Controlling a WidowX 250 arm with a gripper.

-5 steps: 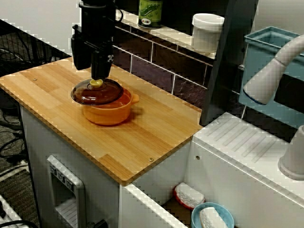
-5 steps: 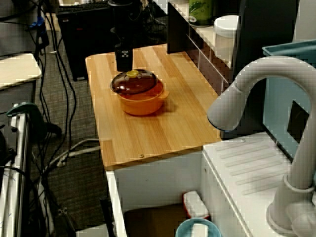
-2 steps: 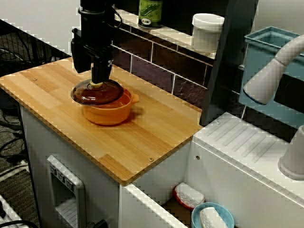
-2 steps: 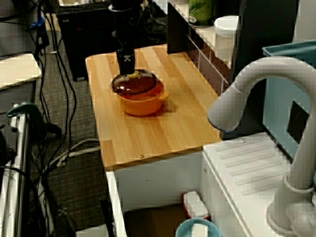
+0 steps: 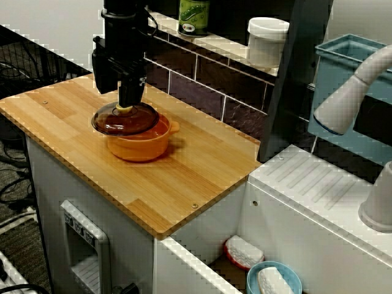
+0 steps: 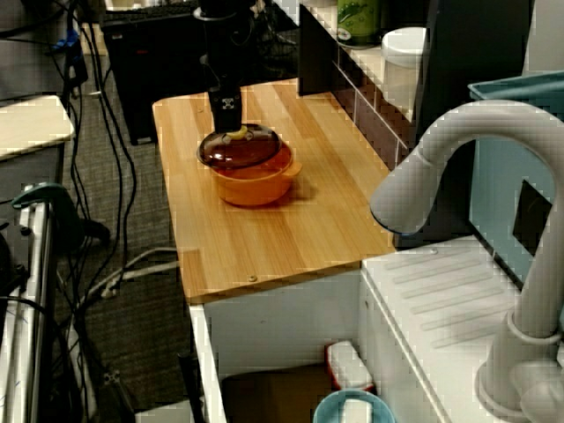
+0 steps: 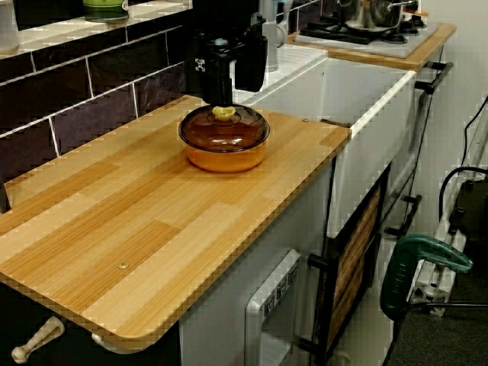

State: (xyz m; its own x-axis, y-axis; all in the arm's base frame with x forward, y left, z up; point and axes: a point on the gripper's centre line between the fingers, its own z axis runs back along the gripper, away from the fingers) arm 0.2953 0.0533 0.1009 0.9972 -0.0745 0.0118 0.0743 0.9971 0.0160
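Note:
An orange pot (image 5: 139, 146) stands on the wooden counter (image 5: 202, 165) with a brown glass lid (image 5: 125, 120) resting on it. The lid has a yellow knob (image 5: 124, 108). My black gripper (image 5: 117, 97) hangs straight down over the lid, fingers apart. One finger (image 5: 130, 92) comes down right beside the knob, while the other stays off to the side. In the view along the counter, the gripper (image 7: 233, 97) stands behind the knob (image 7: 223, 113) and lid (image 7: 224, 128). The view over the faucet shows the gripper (image 6: 225, 113) just above the lid (image 6: 240, 147).
A tiled back wall with a shelf holds a green jar (image 5: 194, 17) and a white canister (image 5: 267, 40). A white faucet (image 5: 352, 92) and sink unit (image 5: 306, 202) lie to the right. A dish with a sponge (image 5: 272, 282) sits below.
Since a second ago the gripper has come down a little, so its finger now reaches the lid's knob. Pot and lid have not moved.

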